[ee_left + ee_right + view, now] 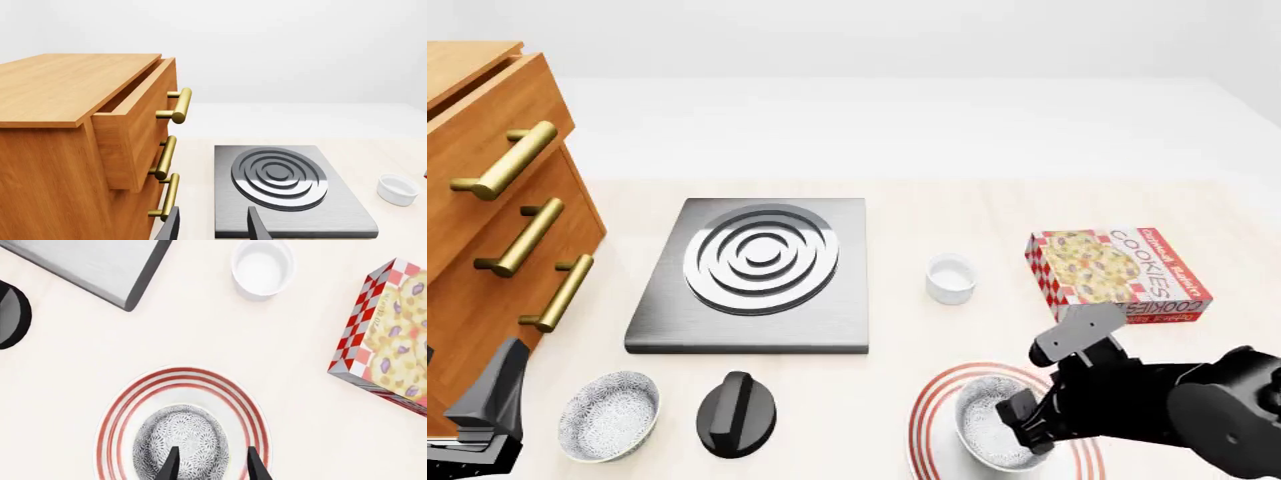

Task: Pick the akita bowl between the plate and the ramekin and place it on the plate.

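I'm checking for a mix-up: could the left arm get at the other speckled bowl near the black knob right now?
Probably yes. The left gripper sits open just beside the speckled bowl at the table's near left, with nothing between them. The black knob lies to the bowl's right.

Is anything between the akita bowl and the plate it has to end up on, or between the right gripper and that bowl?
Nothing visible. The akita bowl already sits on the plate, and the right gripper hangs directly above the bowl, with open jaws.
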`<action>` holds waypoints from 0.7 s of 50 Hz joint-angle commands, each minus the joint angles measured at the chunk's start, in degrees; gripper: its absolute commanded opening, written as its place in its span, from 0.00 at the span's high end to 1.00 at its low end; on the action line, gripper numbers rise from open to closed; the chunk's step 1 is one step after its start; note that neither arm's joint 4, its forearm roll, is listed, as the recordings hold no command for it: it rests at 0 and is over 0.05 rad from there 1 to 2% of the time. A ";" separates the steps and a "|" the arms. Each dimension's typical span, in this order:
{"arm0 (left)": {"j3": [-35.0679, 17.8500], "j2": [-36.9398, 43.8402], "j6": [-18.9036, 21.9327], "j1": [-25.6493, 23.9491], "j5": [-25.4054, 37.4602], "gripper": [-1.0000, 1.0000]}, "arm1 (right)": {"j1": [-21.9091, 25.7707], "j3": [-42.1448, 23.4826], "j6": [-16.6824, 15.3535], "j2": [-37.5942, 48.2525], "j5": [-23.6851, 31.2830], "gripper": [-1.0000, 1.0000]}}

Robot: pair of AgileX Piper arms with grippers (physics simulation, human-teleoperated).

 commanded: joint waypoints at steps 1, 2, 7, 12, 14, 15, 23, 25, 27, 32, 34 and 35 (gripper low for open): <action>0.00 0.00 0.00 0.01 0.00 0.00 | -2.15 -1.03 -1.47 -4.91 3.72 0.00; 0.00 0.01 0.00 -0.01 0.00 0.00 | -2.30 -1.65 -1.43 -6.01 5.01 0.00; 0.00 0.01 -0.03 -0.01 0.00 0.00 | -3.78 -4.10 -1.95 -11.17 9.80 0.00; 0.00 0.00 -0.02 0.01 0.00 0.00 | -1.36 -9.49 -0.08 -15.37 15.11 0.00; 0.00 0.01 0.00 0.00 0.00 0.00 | -2.05 -10.75 -0.37 -17.28 16.69 0.00; 0.00 0.01 0.00 0.00 0.00 0.00 | -2.04 -10.76 -0.37 -17.28 16.70 0.00; -0.03 -0.28 -0.01 0.86 0.29 0.00 | -0.96 -15.29 1.83 -21.26 21.04 0.00; -0.02 -0.29 0.02 0.86 0.28 0.00 | -0.64 -16.19 1.53 -22.55 21.65 0.00; -0.02 -0.29 0.00 0.87 0.28 0.00 | -0.52 -16.51 1.93 -22.60 21.96 0.00; -0.05 -0.24 -0.02 0.87 0.27 0.00 | -1.71 -17.36 2.00 -23.70 22.68 0.00; -0.04 -0.27 -0.02 0.87 0.28 0.00 | -2.20 -17.64 1.81 -24.12 22.86 0.00; -0.04 -0.27 -0.03 0.87 0.28 0.00 | -2.31 -17.73 1.70 -24.33 23.02 0.00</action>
